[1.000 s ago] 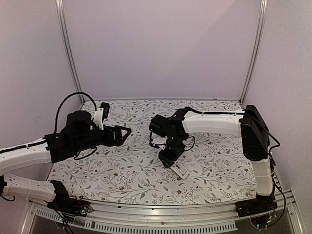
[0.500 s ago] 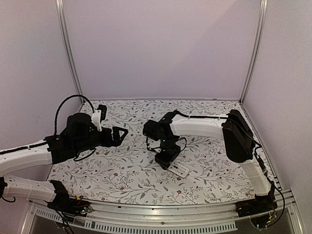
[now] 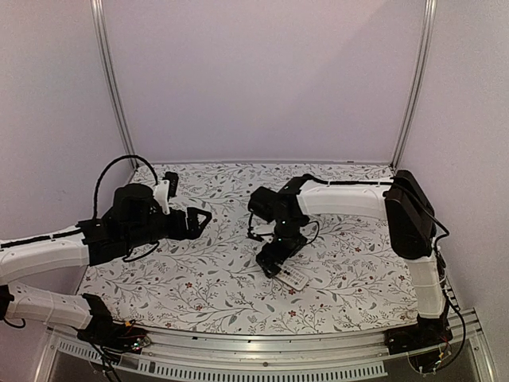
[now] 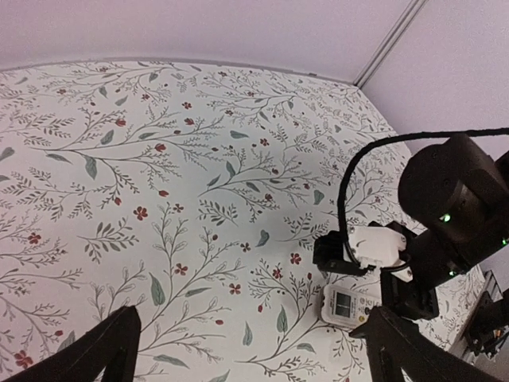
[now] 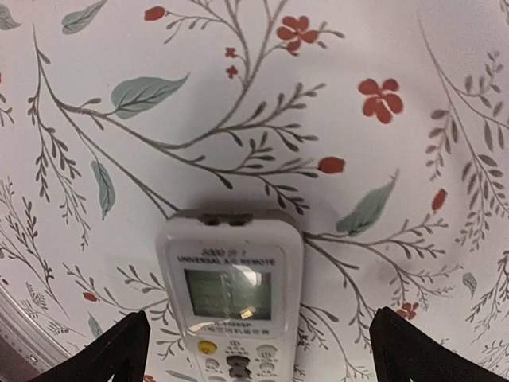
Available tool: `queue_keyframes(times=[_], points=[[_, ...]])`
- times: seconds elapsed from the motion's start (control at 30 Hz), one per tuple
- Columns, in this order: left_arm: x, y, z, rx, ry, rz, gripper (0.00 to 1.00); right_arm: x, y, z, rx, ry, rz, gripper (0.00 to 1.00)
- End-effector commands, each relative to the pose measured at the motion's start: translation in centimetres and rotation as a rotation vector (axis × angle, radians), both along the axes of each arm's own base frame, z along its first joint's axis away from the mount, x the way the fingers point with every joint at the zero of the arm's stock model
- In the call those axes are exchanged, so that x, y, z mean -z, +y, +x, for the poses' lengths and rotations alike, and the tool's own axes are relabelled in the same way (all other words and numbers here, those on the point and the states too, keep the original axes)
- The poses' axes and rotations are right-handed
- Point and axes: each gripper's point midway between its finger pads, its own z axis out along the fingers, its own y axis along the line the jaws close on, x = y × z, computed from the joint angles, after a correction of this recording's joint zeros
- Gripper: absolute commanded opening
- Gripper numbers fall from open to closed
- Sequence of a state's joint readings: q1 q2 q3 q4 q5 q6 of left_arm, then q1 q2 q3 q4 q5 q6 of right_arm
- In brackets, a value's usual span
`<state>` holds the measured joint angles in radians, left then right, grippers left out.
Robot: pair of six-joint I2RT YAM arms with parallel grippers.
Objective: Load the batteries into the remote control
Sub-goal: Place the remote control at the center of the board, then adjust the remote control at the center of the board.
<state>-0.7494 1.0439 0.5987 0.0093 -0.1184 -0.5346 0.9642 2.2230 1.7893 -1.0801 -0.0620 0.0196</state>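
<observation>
The remote control lies flat on the floral table, white front up, with its small screen and buttons showing. My right gripper hangs just over its screen end, open. Its dark fingertips stand wide on either side of the remote and do not touch it. My left gripper hovers over the left part of the table, open and empty, facing the remote. The batteries are out of view.
The floral cloth covers the whole table. Plain walls and metal corner posts close it in on three sides, and a metal rail runs along the near edge. The right arm's wrist looms in the left wrist view.
My right gripper's jaws have spread wide and let go of the remote, which rests in the same spot. The right arm swung slightly left, then back. The left arm barely moved.
</observation>
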Motion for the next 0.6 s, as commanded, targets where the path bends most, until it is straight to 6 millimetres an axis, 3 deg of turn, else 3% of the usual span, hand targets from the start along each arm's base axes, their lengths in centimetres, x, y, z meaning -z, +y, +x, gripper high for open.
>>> queue_keyframes(times=[0.0,0.03,0.2,0.57], points=[[-1.1,-0.5,0.9,0.002,-0.006,-0.008,1.00,-5.0,-2.4,3.8,0.134,-0.111,0.160,0.99],[-0.3,-0.3,0.9,-0.003,0.023,0.021,1.00,-5.6,-3.5,4.2,0.154,-0.137,0.155,0.99],[0.6,-0.9,1.2,-0.002,0.073,0.054,1.00,-4.1,-8.5,5.0,0.181,-0.239,0.018,0.99],[0.2,-1.0,1.5,-0.011,0.078,0.072,1.00,-1.3,-11.3,4.5,0.183,-0.272,-0.116,0.99]])
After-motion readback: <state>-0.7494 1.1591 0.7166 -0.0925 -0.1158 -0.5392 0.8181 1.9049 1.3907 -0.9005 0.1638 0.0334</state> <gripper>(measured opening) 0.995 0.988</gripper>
